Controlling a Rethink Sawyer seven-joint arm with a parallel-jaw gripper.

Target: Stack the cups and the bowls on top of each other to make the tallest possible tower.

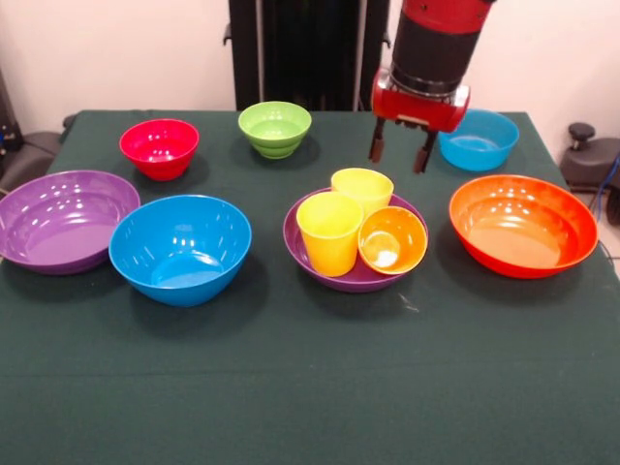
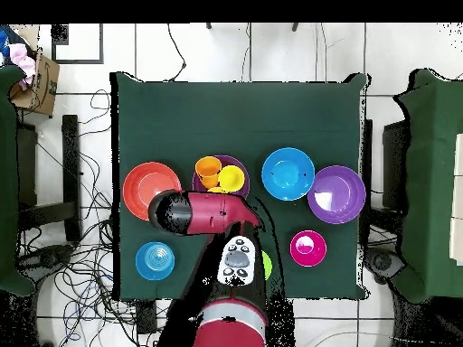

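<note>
Going left to right in the front view, the green-covered desk (image 1: 310, 387) carries a large purple bowl (image 1: 60, 221) at its left edge, a small red bowl (image 1: 159, 147) behind it, and a large blue bowl (image 1: 180, 248) touching or nearly touching the purple one. A small light green bowl (image 1: 275, 128) sits farther back.

Right of centre stands a second large purple bowl (image 1: 351, 275), which holds three cups: a yellow cup (image 1: 329, 232) upright at the front, another yellow cup (image 1: 362, 187) upright behind it, and an orange cup (image 1: 391, 239) tipped on its side with its mouth facing the camera. This bowl with cups inside is the only start of a tower; nothing else is stacked.

The gripper (image 1: 399, 150) hangs above and just behind that bowl, empty, with its two dark fingers (image 1: 377, 145) spread apart. Behind it is a small blue bowl (image 1: 478, 139), and a large orange bowl (image 1: 523, 225) sits to the right.

The risk lies in the crowded purple bowl. The three cups press together, so fingers coming down around one rim would likely strike a neighbour, and the tipped orange cup could roll or skid on the glossy curved floor of the bowl. A pinch on a tapered, slick wall may also slip upward and drop the cup onto the others.
</note>
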